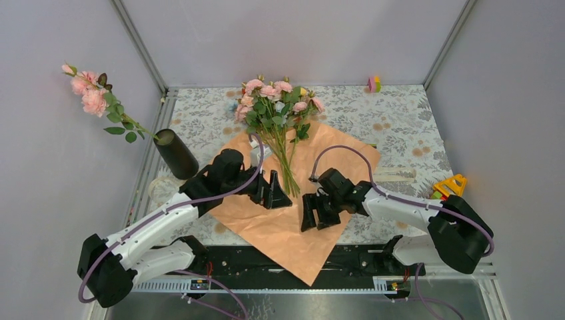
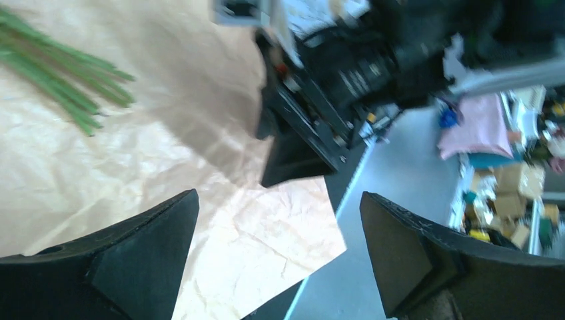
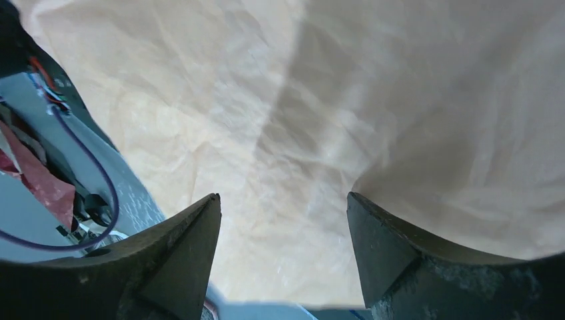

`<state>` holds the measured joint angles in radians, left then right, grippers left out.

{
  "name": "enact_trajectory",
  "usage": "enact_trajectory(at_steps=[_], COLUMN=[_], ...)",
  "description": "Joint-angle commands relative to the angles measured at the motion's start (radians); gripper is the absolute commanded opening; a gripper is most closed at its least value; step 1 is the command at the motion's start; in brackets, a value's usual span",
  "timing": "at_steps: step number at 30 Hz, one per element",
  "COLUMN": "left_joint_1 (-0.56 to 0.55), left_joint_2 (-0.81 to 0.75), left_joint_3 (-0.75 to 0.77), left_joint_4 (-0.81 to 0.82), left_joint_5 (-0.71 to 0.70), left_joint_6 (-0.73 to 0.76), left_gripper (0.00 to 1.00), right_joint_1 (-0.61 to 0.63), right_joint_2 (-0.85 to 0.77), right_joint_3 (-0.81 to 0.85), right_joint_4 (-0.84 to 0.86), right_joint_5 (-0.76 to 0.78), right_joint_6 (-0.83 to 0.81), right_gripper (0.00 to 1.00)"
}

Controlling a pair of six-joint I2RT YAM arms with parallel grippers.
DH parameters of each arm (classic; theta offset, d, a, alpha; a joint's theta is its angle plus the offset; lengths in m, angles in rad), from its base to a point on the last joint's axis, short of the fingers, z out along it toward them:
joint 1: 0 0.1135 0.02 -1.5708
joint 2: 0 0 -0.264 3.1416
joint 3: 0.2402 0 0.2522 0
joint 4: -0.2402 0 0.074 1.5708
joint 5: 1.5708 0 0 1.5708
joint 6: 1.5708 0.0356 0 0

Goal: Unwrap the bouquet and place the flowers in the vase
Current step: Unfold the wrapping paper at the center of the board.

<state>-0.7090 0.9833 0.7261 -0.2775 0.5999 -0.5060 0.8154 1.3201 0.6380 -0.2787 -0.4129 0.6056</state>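
flowers (image 1: 276, 110) lie on the paper (image 1: 286, 230), stem ends pointing nearward, just beside the left jaws, wide and empty; the right jaws, apart and empty too, sit farther off.

The top external view looks down from above and behind the arm bases (image 1: 190, 248), far enough back to take in the whole table (image 1: 400, 127). Each wrist view sits close over the peach paper (image 1: 280, 227), the left facing obliquely toward the table's near edge, the right almost straight down; all three share that sheet.
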Motion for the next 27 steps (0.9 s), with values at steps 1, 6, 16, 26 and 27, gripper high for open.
enact_trajectory(at_steps=[1,6,16,26,27], left_joint_1=[0.000,0.006,0.066,0.121,0.121], left_joint_2=[0.052,0.114,0.255,0.377,0.390], left_joint_3=[-0.026,-0.043,-0.063,-0.025,-0.019], left_joint_4=[0.045,0.073,0.203,0.263,0.265], left_joint_5=[-0.270,-0.414,-0.462,-0.433,-0.430], left_joint_6=[-0.083,-0.141,-0.201,-0.208,-0.206], left_gripper=[0.99,0.99,0.99,0.99,0.99], right_joint_1=[0.046,0.050,-0.242,-0.680,-0.701], right_joint_2=[-0.026,-0.065,-0.114,-0.077,-0.072], right_joint_3=[-0.037,0.016,0.102,0.056,0.052], right_joint_4=[0.022,-0.056,-0.207,-0.060,-0.046], right_joint_5=[0.088,0.203,0.364,0.339,0.342], right_joint_6=[0.068,0.085,-0.006,-0.030,-0.027], right_gripper=[0.76,0.77,0.86,0.92,0.92])
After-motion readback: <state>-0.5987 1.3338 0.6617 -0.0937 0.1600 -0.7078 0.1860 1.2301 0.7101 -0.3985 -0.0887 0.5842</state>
